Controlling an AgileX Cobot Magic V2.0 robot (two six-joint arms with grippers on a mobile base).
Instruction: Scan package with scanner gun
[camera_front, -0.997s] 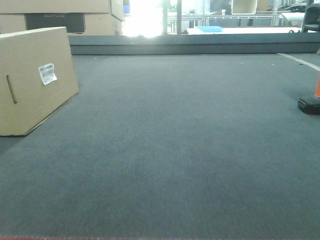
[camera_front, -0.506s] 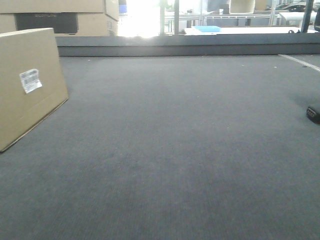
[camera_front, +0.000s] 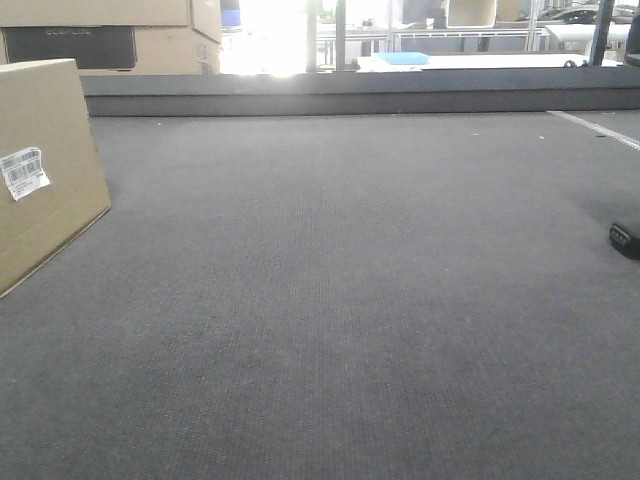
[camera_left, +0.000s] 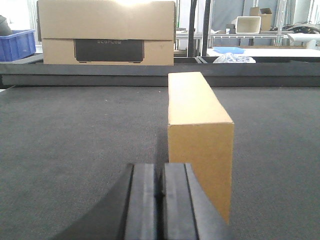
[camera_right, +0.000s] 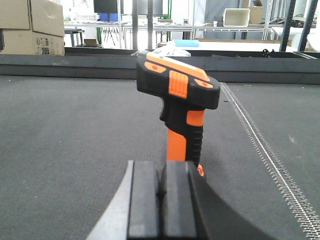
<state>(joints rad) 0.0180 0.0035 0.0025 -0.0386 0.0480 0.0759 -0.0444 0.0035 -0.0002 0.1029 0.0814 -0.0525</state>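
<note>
Package (camera_front: 45, 170), smooth cardboard, sits left; wide ribbed grey carpet (camera_front: 340, 300) spreads right to scanner gun (camera_right: 179, 85). Left gripper (camera_left: 161, 175) and right gripper (camera_right: 161, 172) are closed, empty.

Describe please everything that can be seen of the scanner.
The scanner is pistol-shaped and looks like black plastic, with orange parts on the head and down the ribbed grip. It stands upright on the dark mat, head on top and grip down, and nothing holds it. The right gripper, shut, is just in front of its foot. Whether the two touch cannot be told.
</note>
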